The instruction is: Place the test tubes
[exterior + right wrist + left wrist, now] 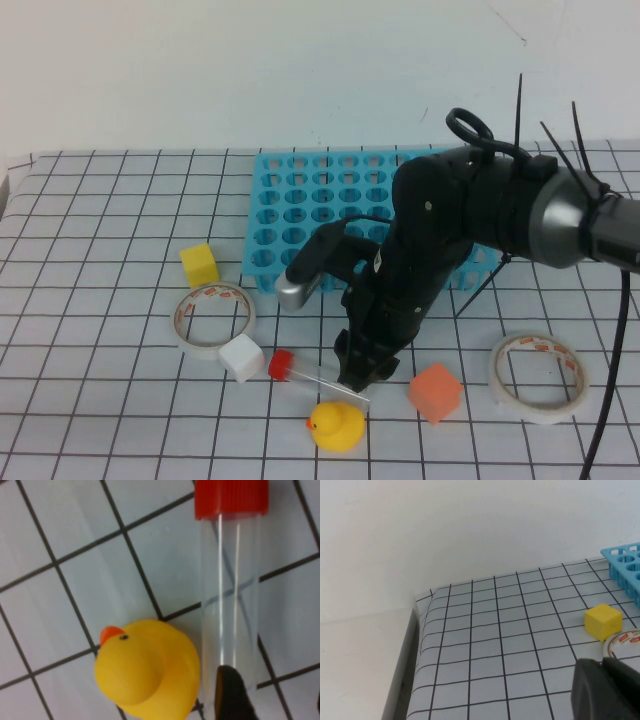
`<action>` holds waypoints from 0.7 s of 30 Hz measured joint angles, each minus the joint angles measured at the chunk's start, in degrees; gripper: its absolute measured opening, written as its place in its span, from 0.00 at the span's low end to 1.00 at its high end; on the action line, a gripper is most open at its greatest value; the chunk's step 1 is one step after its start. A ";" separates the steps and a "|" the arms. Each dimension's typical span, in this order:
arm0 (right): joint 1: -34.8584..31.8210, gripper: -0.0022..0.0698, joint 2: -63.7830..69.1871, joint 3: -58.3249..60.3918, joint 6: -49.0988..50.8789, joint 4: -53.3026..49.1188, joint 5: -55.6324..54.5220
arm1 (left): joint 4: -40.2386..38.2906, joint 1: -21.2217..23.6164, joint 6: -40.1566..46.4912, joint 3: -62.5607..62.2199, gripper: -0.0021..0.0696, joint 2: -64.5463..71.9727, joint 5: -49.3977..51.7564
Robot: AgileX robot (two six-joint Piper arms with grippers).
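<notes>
- In the high view the grid mat (100,250) reaches its back edge at the white wall near the top of the frame. Its left edge shows at the far left.
- We see open squares from the left edge to the yellow cube (199,264), and more along the bottom left.
- The middle is crowded. The blue rack (262,280) sits in the upper centre, with the right arm crossing above its right half.
- The test tube (305,372) lies flat in the lower centre, well in front of the rack. Its red cap (281,363) points left, just beside the white cube (241,357).
- The yellow duck (336,425) sits just below the tube, close to its clear end. The orange cube (435,392) lies to the right, with a gap between them.
- One tape roll (205,347) lies left of the white cube and another tape roll (535,408) lies at the lower right.
- The right gripper (362,372) points down over the tube's clear end. In the right wrist view one dark fingertip (232,692) overlaps that end and the other shows only at the frame's border, so we read the jaws as spread wide, gripping nothing.
- The left gripper (605,690) is outside the high view. Its own camera shows it pressed closed and holding nothing, above the mat near the yellow cube and the tape roll.
</notes>
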 joint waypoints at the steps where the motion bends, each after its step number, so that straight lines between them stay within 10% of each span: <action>1: 0.00 0.52 0.00 -0.27 0.00 0.00 -0.02 | 0.00 0.00 0.00 0.00 0.03 0.00 0.00; 21: 0.09 0.52 3.34 -0.67 -2.76 1.75 0.37 | 0.00 0.00 0.00 0.00 0.03 0.00 0.00</action>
